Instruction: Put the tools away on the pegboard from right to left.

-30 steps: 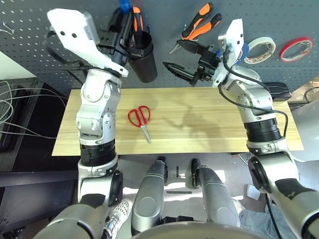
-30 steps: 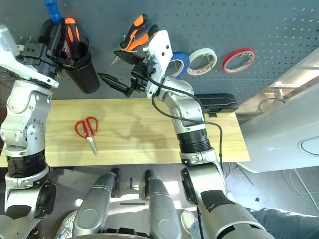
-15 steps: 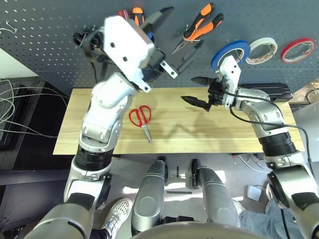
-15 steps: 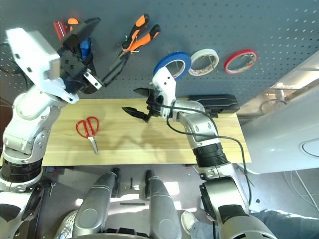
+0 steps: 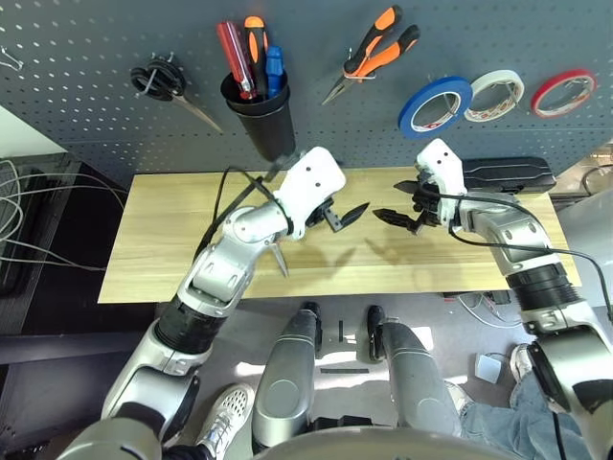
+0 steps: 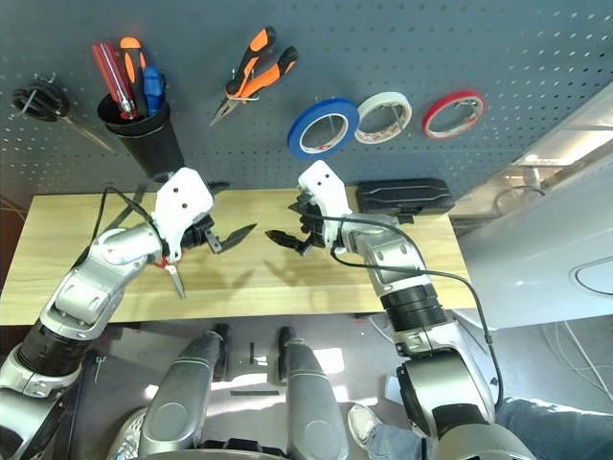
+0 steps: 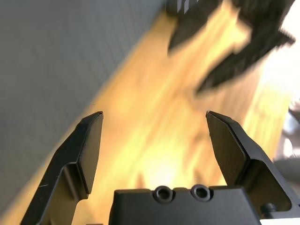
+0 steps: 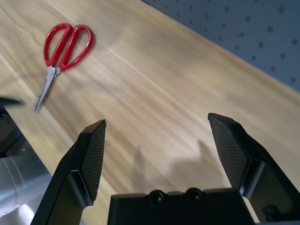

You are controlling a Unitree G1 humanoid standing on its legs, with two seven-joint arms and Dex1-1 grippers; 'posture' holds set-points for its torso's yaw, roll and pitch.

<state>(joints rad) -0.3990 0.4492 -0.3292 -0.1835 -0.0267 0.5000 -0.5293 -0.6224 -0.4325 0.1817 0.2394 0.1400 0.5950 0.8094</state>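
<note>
Spreading wide with nothing between them, the two black fingers of the left gripper (image 5: 347, 216) are held well above the wooden table (image 5: 144, 240), and those of the right gripper (image 5: 400, 209) are parted and empty as well, tips facing the left gripper's across a small gap. Ribbed inner faces on the right gripper's wedge-shaped fingers (image 8: 93, 150) are shown in the right wrist view, which also gives the red-handled scissors (image 8: 61, 51) whole, lying flat on the pale, straight-grained wood with steel blades closed. In the head views most of the scissors are hidden behind the left arm's white wrist housing, and little more than the blade tip is seen. Above the table, the dark, perforated pegboard (image 5: 86, 48) carries the orange-and-black-handled pliers (image 5: 374, 53) on a hook, the blue tape ring (image 5: 436, 105) beside a white tape roll (image 5: 494, 96) and a red tape roll (image 5: 563, 92), and a black cup (image 5: 261, 120) holding the blue-handled screwdriver (image 5: 274, 69) with a red screwdriver (image 5: 233, 57) and an orange screwdriver (image 5: 255, 53).
</note>
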